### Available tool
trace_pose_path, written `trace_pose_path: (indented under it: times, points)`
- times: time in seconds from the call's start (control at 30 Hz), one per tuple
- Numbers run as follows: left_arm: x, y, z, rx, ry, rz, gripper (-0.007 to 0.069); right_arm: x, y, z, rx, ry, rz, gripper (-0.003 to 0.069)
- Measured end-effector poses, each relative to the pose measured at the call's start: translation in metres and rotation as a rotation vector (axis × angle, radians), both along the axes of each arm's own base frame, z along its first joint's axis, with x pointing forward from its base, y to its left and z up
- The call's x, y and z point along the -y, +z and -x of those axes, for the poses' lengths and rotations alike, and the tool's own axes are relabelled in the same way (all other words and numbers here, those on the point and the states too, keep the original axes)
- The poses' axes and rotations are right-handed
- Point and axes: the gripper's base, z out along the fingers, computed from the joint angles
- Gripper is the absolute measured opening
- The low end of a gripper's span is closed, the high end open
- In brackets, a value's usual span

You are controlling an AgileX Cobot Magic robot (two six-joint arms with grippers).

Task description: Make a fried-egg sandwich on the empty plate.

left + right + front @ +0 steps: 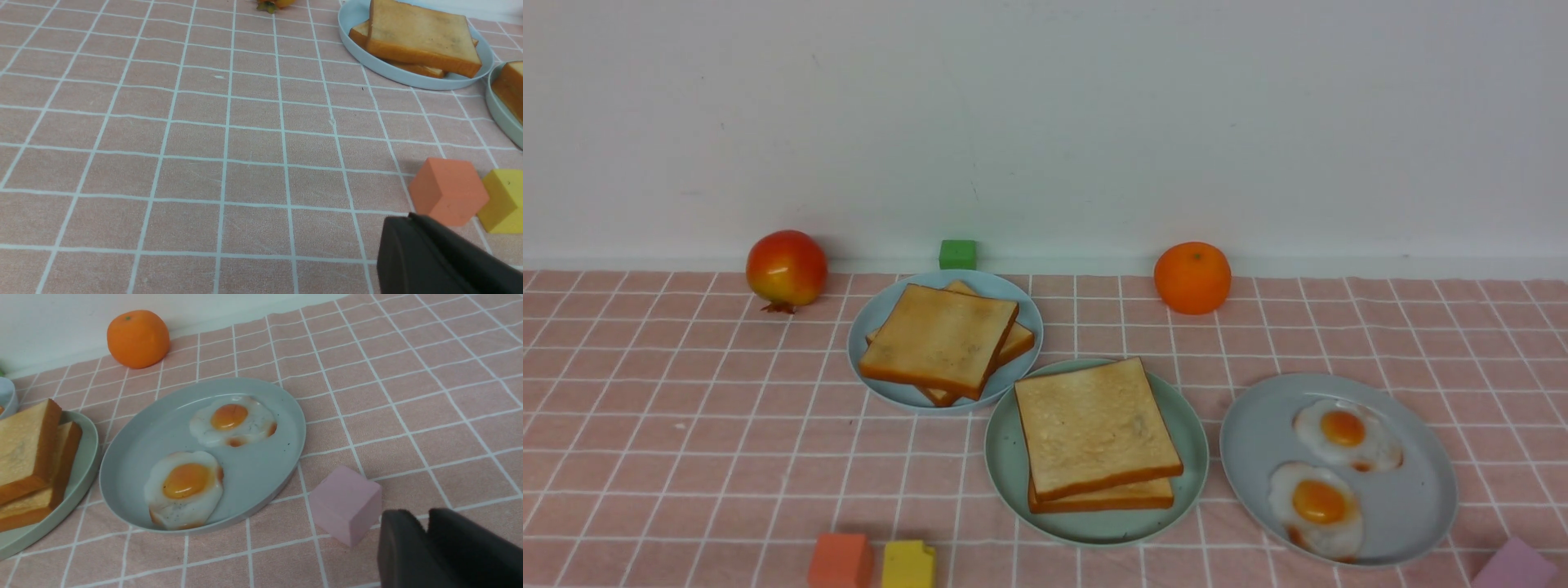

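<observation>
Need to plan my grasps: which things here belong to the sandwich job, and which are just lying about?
Job:
fried-egg sandwich
mint-green plate
fried eggs
spare toast

Lying about:
pomegranate
orange
green block
orange block
yellow block
pink block

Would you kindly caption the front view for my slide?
Two stacked toast slices sit on the mint-green plate, beside a grey-blue plate holding two fried eggs.

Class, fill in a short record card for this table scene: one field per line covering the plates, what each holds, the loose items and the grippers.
mint-green plate: two stacked toast slices
pale-blue plate: two more toast slices
grey-blue plate: two fried eggs
fruit: pomegranate, orange
blocks: green, orange, yellow, pink
left gripper: empty
right gripper: jaws part open, empty
</observation>
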Motion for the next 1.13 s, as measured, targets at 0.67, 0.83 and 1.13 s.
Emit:
trace_pose_path:
  times: [0.67,0.83,1.13]
  points:
    - [0.0,0.0003,0.0,0.001,0.0,0.0,0.0013,0.0001,-0.0001,0.0,-0.001,0.0,0.001,0.0151]
    - [0.0,0.0002,0.0,0.0,0.0,0.0,0.0013,0.0001,-0.0001,0.0,-0.001,0.0,0.001,0.0155]
    - [0.0,0.0002,0.0,0.0,0.0,0.0,0.0013,0.0001,-0.0001,0.0,-0.001,0.0,0.001,0.0168]
